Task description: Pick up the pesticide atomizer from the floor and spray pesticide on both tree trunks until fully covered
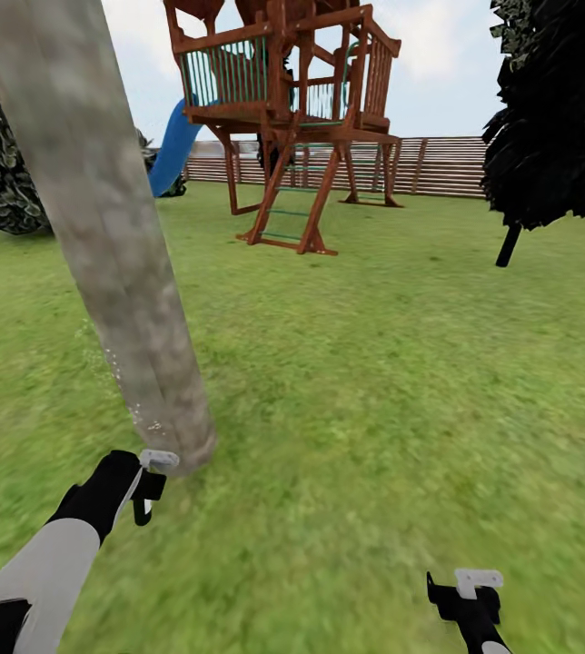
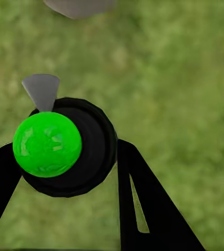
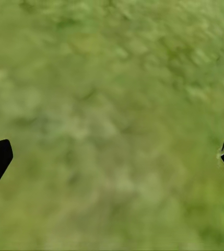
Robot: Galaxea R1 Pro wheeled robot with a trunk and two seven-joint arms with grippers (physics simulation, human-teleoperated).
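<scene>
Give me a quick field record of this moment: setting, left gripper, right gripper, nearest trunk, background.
setting: grass lawn, wooden fence
left gripper: shut on atomizer, beside trunk base
right gripper: open, empty, over grass
nearest trunk: thick, mottled grey-beige, small white specks low down
background: wooden play tower, blue slide, dark-leaved tree

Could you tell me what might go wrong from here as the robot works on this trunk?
1. The left gripper sits very close to the base of the tree trunk; a small forward move could bump it and jar the pesticide atomizer it appears to hold.
2. The pale spray specks lie only low on the trunk, so the higher bark may stay uncovered unless the arm rises.
</scene>
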